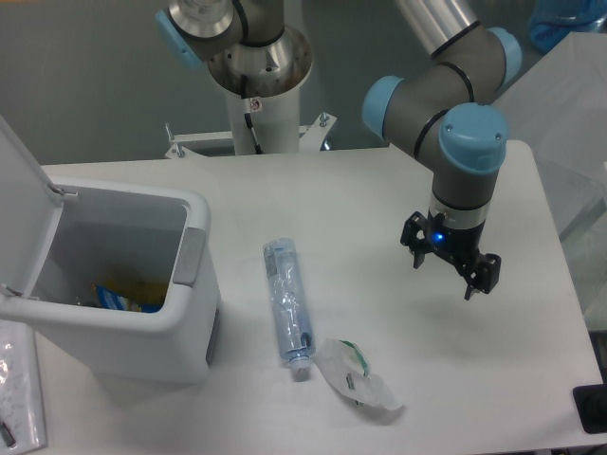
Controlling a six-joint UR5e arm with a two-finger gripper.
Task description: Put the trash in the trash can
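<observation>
A long clear bluish plastic bottle [287, 302] lies flat in the middle of the white table, its cap toward the front edge. Just right of the cap lies a crumpled clear-white wrapper [356, 373] with green bits. The white trash can [186, 284] stands at the left with its lid [21, 194] swung open; some colourful items show inside it. My gripper [451, 266] hangs over the table to the right of both pieces, well apart from them. Its black fingers are spread and hold nothing.
The arm's white base column [259, 104] stands at the back of the table. A clear plastic sheet [19, 393] lies at the front left corner beside the bin. A dark object [593, 408] sits at the right edge.
</observation>
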